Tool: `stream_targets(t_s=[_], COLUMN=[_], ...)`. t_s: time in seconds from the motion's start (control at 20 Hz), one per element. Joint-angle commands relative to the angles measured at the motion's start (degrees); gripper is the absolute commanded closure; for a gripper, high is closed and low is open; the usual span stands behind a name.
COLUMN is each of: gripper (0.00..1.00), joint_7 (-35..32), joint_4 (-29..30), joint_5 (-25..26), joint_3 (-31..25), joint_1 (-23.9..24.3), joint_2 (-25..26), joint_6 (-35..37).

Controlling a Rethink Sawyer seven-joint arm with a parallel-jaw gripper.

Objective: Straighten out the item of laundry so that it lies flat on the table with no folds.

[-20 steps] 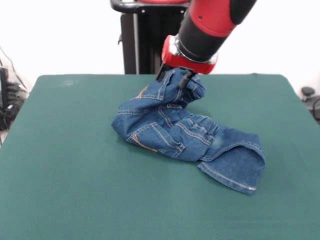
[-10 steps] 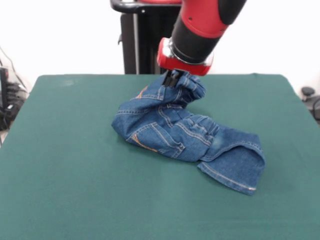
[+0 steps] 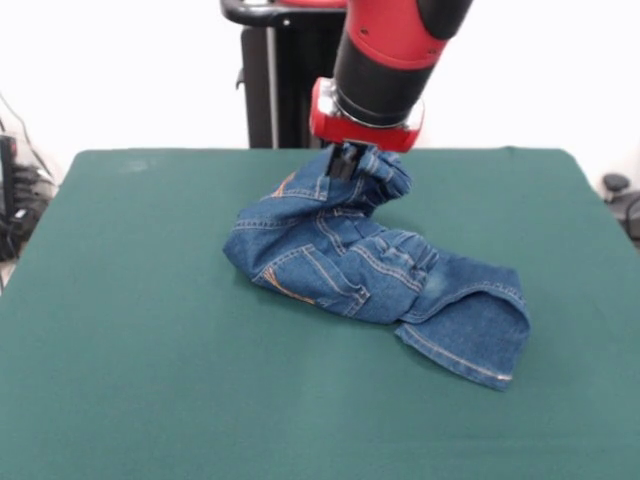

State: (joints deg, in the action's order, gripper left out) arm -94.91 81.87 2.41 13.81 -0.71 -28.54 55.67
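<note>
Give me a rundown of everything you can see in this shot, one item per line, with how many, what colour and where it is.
jeans: one, blue denim with orange-tan stitching, crumpled and folded near the middle of the table, one hemmed leg end lying toward the right front, the far upper part bunched up under the gripper
table: one, dark green cloth cover, fills most of the picture
cables: a dark tangle, off the table's left edge
dark object: one, off the table's right edge, too small to identify
pedestal: one, black, behind the table's far edge
arm: one, red and black, comes down from the top
gripper: one, dark, at the raised bunch of denim; shut
</note>
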Motion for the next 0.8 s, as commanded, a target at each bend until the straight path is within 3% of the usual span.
stream_targets(t_s=[0.05,0.1,0.15,0.6,0.8], gripper=[1.00,1.00,0.00,0.00,0.00], joint_7=[0.4,0.2,0.1,0.3,-1.1], joint_4=[3.5,3.4,3.4,3.7,4.9], joint_5=[2.2,2.3,2.4,1.7,3.7], joint_3=[-8.3,-8.2,-8.2,-9.2,-6.9], joint_1=[-0.8,-0.8,-0.9,-0.2,-1.9], joint_2=[1.8,1.9,1.9,1.5,1.6], joint_6=[-1.4,-1.1,-0.8,-0.2,0.8])
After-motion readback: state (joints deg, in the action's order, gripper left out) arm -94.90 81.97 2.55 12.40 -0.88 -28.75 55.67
